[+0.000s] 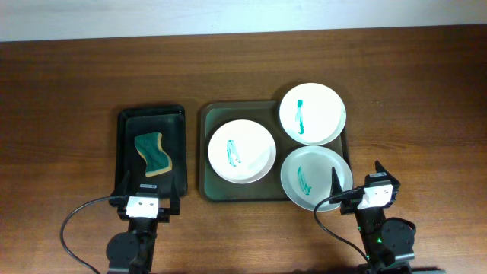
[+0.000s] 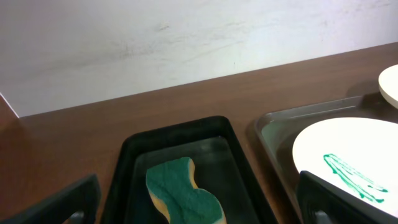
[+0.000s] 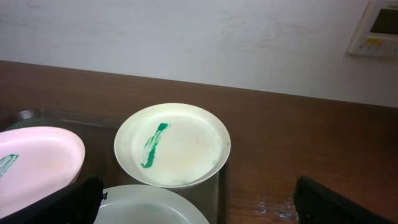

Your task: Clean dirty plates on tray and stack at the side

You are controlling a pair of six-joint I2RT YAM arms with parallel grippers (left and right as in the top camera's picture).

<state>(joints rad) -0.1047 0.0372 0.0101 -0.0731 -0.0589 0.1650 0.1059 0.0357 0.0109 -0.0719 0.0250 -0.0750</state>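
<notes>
Three white dirty plates with green smears lie on the dark olive-grey tray point(image 1: 207, 152): one at the left point(image 1: 241, 151), one at the back right point(image 1: 313, 113), one at the front right point(image 1: 315, 178). My left gripper point(image 1: 147, 199) is open and empty at the near end of the black tray point(image 1: 124, 152), in front of the green sponge point(image 1: 152, 154). My right gripper point(image 1: 357, 179) is open and empty at the right edge of the front right plate. In the left wrist view the sponge point(image 2: 183, 193) lies between my fingers. In the right wrist view the back plate point(image 3: 172, 144) is ahead.
The narrow black tray stands left of the olive tray on the brown wooden table point(image 1: 68, 99). A white wall runs along the table's far edge. A pale wall panel point(image 3: 378, 28) shows at the top right of the right wrist view.
</notes>
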